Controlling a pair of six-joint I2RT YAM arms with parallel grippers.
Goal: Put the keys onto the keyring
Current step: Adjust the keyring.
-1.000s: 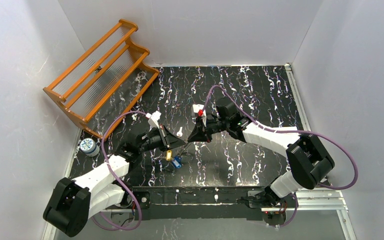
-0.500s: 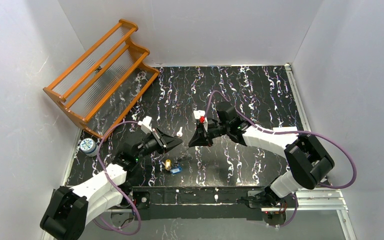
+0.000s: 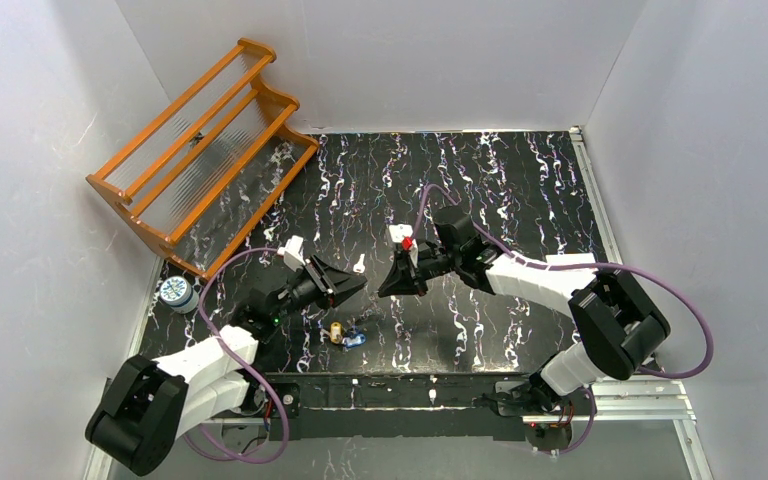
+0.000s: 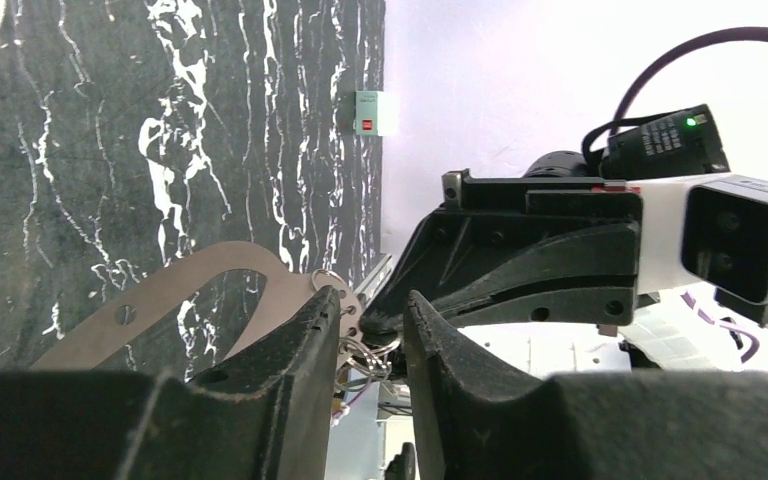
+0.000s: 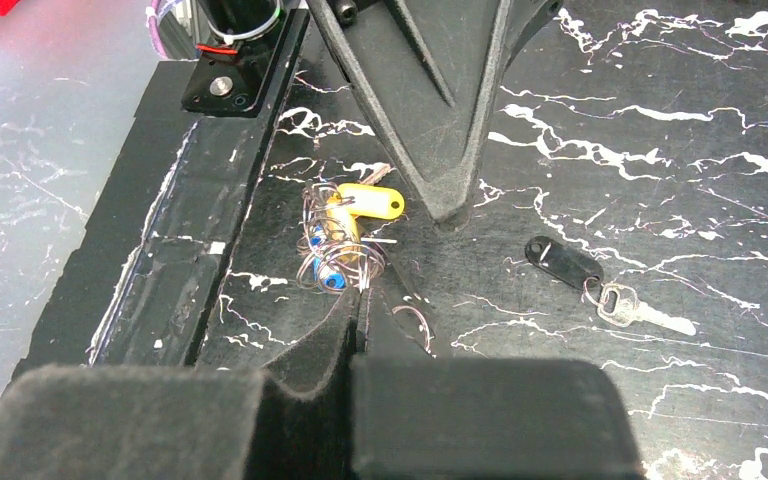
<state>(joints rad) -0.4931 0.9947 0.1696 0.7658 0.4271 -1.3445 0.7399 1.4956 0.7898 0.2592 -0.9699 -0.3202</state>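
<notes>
Regrasp stage of threading keys (image 5: 345, 240) onto keyring (image 4: 170, 290).
Left gripper (image 4: 373, 305) stood slightly apart, right gripper (image 5: 357, 335) pinched together; the next move likely needed a fresh key grasp.

The left arm (image 3: 195, 357) and right arm (image 3: 535, 272) wore white shells over bulky black joints. A purple cable (image 4: 740, 35) looped along each. The left hand (image 3: 358, 284) and right hand (image 3: 385, 289) were black, tapering wedges. A white camera box (image 4: 735, 235) sat on the right wrist.
</notes>
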